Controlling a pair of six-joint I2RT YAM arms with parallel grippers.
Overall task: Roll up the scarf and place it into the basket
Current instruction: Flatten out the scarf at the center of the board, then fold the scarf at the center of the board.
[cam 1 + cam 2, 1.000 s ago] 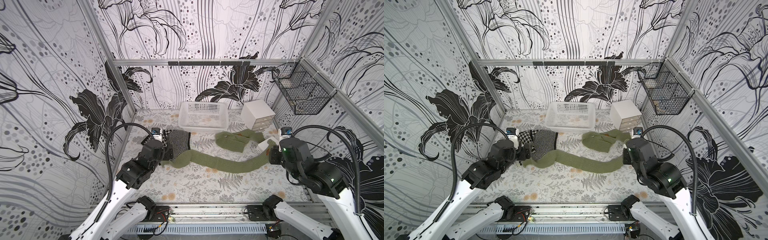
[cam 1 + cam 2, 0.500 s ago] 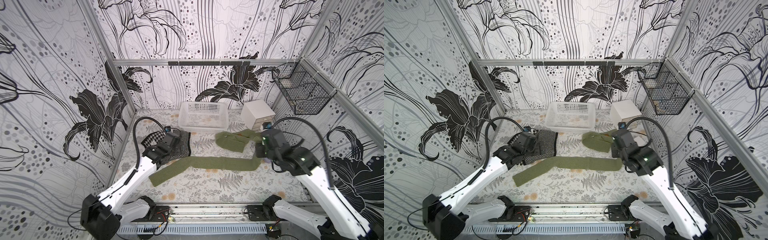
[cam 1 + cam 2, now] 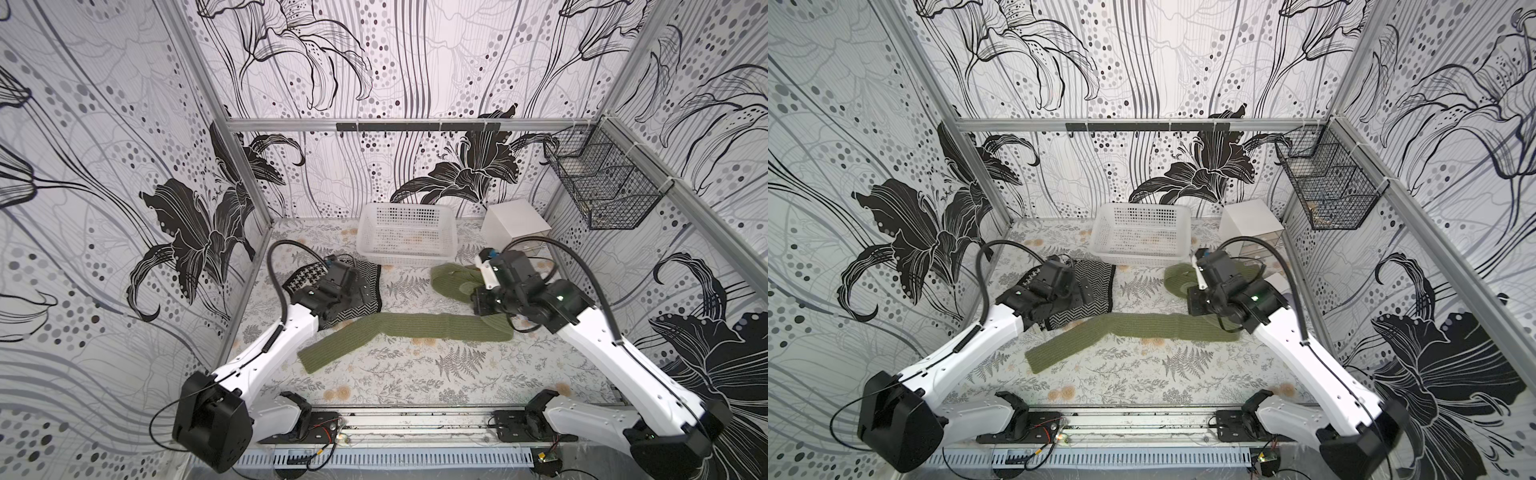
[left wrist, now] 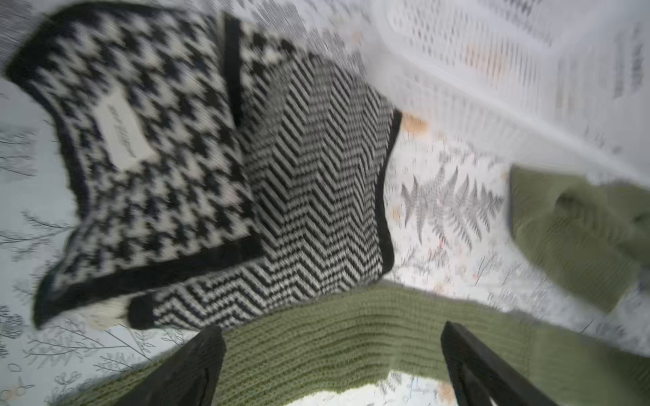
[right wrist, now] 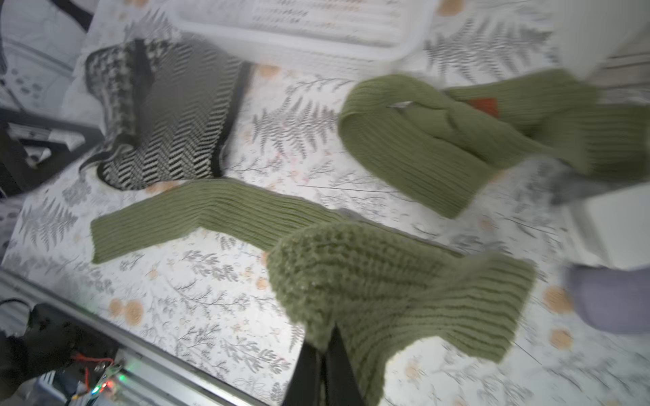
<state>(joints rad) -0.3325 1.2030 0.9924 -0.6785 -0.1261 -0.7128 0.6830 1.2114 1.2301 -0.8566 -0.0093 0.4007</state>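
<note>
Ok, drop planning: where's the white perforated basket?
The white perforated plastic basket sits back centre in both top views, left of the white drawer box.

Robot lab test cell, not lived-in room. Aluminium frame bar (image 3: 291, 124) above and behind white basket (image 3: 405, 220) edges lily-print wall panels closing three sides. Black hook rail (image 3: 415, 126) on same bar. Wire mesh basket (image 3: 602, 191) hangs on frame right of white basket. Fern-print cloth covers desk (image 3: 415, 374). Left arm (image 3: 266, 353) and right arm (image 3: 623, 361) mounted on metal rail (image 3: 415, 424) at desk edge opposite white basket, with loose wires (image 3: 324, 436) exposed there.
</note>
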